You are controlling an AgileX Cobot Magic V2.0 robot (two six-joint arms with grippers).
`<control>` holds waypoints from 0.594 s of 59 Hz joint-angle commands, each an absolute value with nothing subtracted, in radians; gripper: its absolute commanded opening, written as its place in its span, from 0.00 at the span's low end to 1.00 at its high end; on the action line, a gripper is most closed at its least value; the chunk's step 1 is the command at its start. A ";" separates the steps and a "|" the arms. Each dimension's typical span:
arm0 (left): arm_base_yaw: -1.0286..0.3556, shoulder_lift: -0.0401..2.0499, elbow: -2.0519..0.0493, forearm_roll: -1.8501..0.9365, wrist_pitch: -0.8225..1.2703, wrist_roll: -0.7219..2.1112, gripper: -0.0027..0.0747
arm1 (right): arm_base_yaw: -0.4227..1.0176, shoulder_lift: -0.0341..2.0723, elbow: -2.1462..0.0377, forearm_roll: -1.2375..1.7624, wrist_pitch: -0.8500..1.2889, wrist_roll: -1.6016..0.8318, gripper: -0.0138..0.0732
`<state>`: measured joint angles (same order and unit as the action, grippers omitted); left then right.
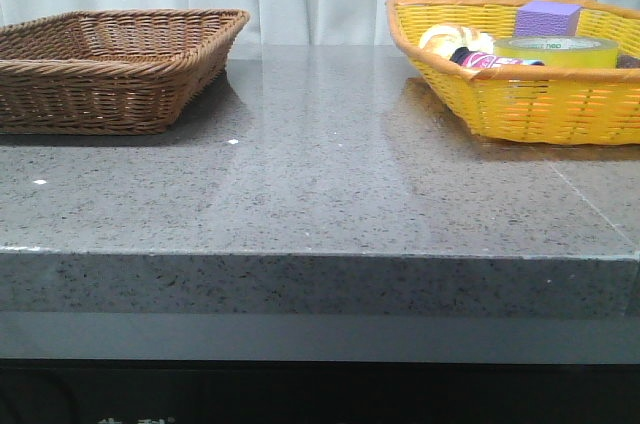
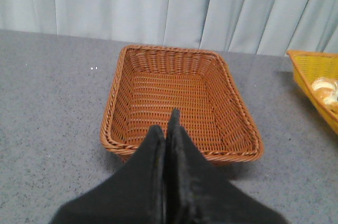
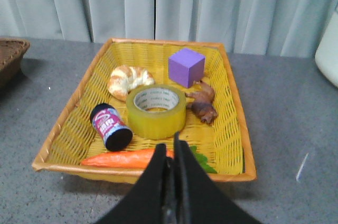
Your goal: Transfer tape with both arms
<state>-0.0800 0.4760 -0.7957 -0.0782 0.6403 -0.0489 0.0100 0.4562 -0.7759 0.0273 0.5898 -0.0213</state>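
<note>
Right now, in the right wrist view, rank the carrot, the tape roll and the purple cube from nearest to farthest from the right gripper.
1. Carrot: lies at the yellow basket's near rim, just past the shut right gripper.
2. Tape roll: mid-basket, beyond the carrot.
3. Purple cube: toward the basket's far end, behind the tape.

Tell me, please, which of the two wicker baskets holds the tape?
The yellow basket on the right holds the tape, among other items; the brown basket on the left has nothing inside.

Closed left tool (image 2: 170,129) short of brown basket (image 2: 132,71)
</note>
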 commanded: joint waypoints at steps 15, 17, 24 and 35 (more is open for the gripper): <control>-0.078 0.620 -0.828 -0.094 0.566 -0.056 0.01 | 0.011 0.644 -0.806 0.019 0.529 -0.023 0.08; -0.078 0.633 -0.828 -0.094 0.568 -0.056 0.01 | 0.011 0.664 -0.806 0.019 0.529 -0.023 0.08; -0.078 0.684 -0.828 -0.079 0.574 -0.050 0.01 | 0.011 0.728 -0.806 0.019 0.534 -0.023 0.09; -0.078 0.739 -0.828 -0.063 0.574 -0.006 0.21 | 0.011 0.800 -0.806 0.019 0.533 -0.023 0.40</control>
<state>-0.0800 0.7224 -0.7957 -0.0623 0.6403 -0.0192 0.0100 0.7762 -0.7759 0.0273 0.6005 -0.0213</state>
